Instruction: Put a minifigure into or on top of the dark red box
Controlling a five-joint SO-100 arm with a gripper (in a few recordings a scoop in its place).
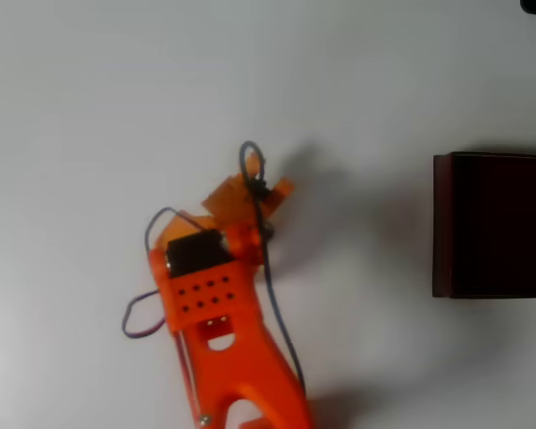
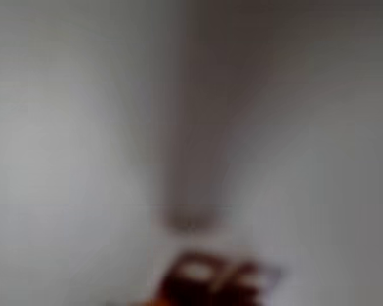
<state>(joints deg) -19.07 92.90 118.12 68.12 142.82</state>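
While the orange gripper [image 1: 250, 192] hangs over the white table [image 1: 89, 98], its jaw state cannot be told. Dark red box [image 1: 493, 225] lies well apart, to the jaws' right in the overhead view.

Dark red box [image 1: 491, 225] cut by right edge overhead; wrist view blurred, hand [image 2: 210, 284] indistinct.

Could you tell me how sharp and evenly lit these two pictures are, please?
Overhead view: fairly sharp, bright white table, soft shadows right of the orange arm and left of the dark red box, whose interior is near black. Wrist view: badly blurred; a grey shadow band runs down the middle, and the dark reddish shape at the bottom cannot be identified.
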